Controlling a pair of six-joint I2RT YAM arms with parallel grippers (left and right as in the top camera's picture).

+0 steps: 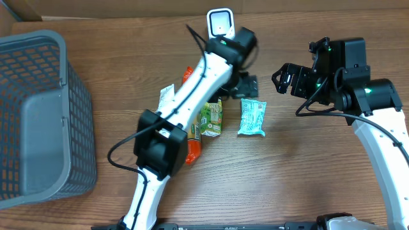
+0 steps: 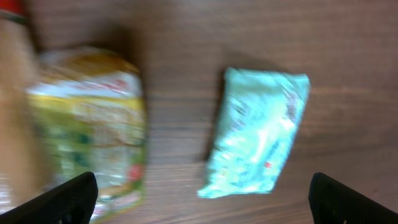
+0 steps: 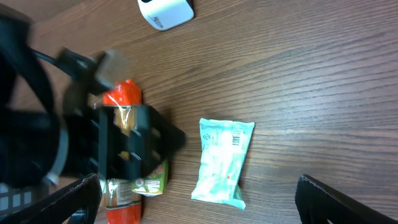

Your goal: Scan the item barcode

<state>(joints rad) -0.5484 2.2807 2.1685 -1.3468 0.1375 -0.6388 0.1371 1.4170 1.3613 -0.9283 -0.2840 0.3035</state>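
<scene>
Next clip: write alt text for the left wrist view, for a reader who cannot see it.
A pale teal plastic packet lies flat on the brown wooden table, centre-right, under the open left gripper, its dark fingertips wide apart at the bottom corners, holding nothing. A blurred yellow-green snack packet lies apart to its left.

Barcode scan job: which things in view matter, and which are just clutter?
In the job:
- teal packet, barcode showing, likely the item
- white scanner
- left gripper, open near the packet

Just lying about:
- green-yellow packet
- orange tube
- white sachet
- grey basket
</scene>
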